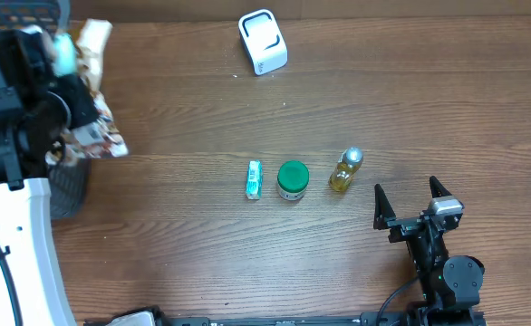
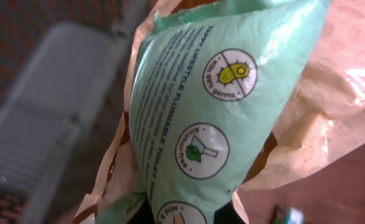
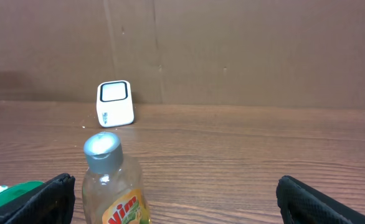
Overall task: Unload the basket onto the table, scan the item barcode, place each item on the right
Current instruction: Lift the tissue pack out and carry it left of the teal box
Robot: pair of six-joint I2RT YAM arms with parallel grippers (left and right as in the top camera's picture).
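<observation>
Left pincer [image 2: 182, 216] clamps the green wipes pouch [image 2: 195, 112], which juts ahead of its fingers. The barcode, not visible, should squarely face the white scanner [image 1: 263, 42], well to its right. Right pincer [image 1: 409, 201] gapes empty.

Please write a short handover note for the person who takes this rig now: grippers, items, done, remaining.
Left gripper: shut on the green wipes pack, held at the table's left end together with a shiny plastic packet.
Right gripper: open, empty, near the yellow bottle.
Scanner: at the far edge.
Green-lidded jar and small teal packet lie beside the bottle.
Done: pack lifted.
Left: no scan shows; three items wait.
</observation>
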